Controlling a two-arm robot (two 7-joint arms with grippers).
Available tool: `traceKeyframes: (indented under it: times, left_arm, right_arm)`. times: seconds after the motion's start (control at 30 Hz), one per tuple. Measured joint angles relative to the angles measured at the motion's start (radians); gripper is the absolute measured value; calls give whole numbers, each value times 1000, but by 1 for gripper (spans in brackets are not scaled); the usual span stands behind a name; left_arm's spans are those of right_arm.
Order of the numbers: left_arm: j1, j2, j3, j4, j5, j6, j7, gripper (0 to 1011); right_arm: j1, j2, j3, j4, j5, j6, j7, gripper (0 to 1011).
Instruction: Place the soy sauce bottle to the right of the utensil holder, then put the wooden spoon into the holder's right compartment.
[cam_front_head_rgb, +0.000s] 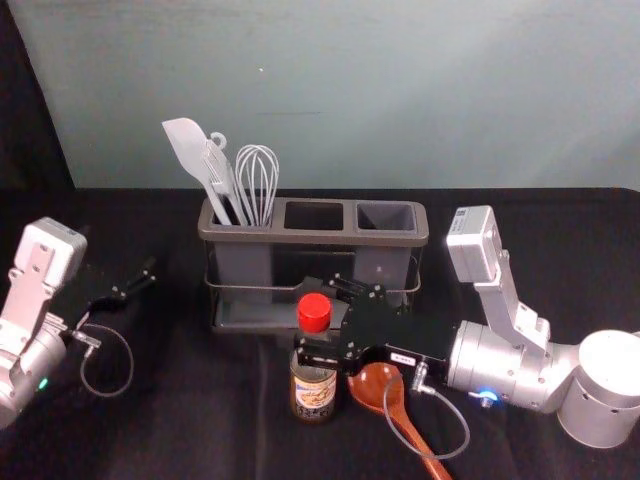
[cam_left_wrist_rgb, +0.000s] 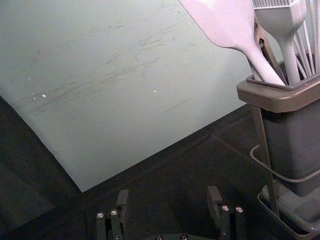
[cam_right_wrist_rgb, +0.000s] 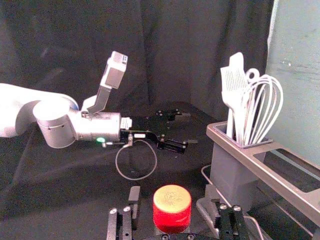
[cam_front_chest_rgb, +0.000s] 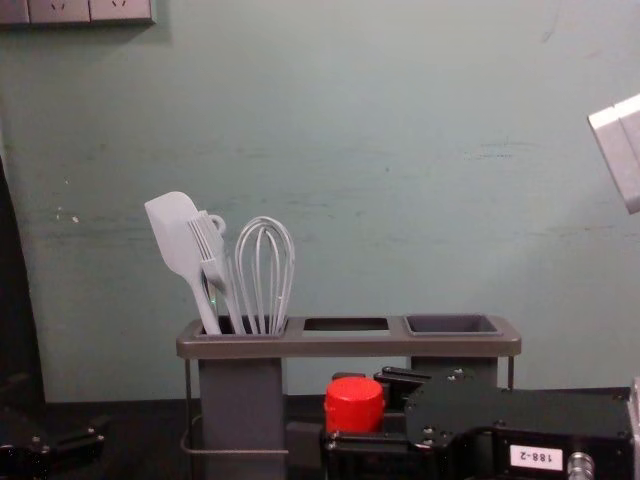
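Observation:
The soy sauce bottle (cam_front_head_rgb: 314, 392), red-capped, stands upright in front of the utensil holder (cam_front_head_rgb: 330, 237). My right gripper (cam_front_head_rgb: 322, 322) reaches in from the right with its open fingers on either side of the bottle's upper part. In the right wrist view, gaps show between the red cap (cam_right_wrist_rgb: 172, 209) and both fingers of the right gripper (cam_right_wrist_rgb: 173, 204). The wooden spoon (cam_front_head_rgb: 378, 384) lies right of the bottle, its handle partly behind a cable. My left gripper (cam_front_head_rgb: 132, 284) is parked left of the holder; the left wrist view shows the left gripper (cam_left_wrist_rgb: 169, 202) open.
A white spatula (cam_front_chest_rgb: 172, 235), a brush (cam_front_chest_rgb: 212, 248) and a whisk (cam_front_chest_rgb: 264, 262) stand in the holder's left compartment. The right compartment (cam_front_head_rgb: 386, 216) is empty. A pale wall (cam_front_head_rgb: 450, 100) rises behind the black table. The right arm passes over the table right of the spoon.

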Motion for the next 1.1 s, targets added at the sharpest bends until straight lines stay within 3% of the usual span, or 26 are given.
traceKeyframes:
  times: [0.5,0.87,1.1]
  left_arm:
    - [0,0,0,0,0,0,0,1011]
    - [0,0,0,0,0,0,0,1011]
    - [0,0,0,0,0,0,0,1011]
  right_arm:
    - [0,0,0,-1,0,0,0,382]
    - [0,1,0,-2,-1,0,-1,383]
    - [-22,25,27,-59,20,-6,-7,382]
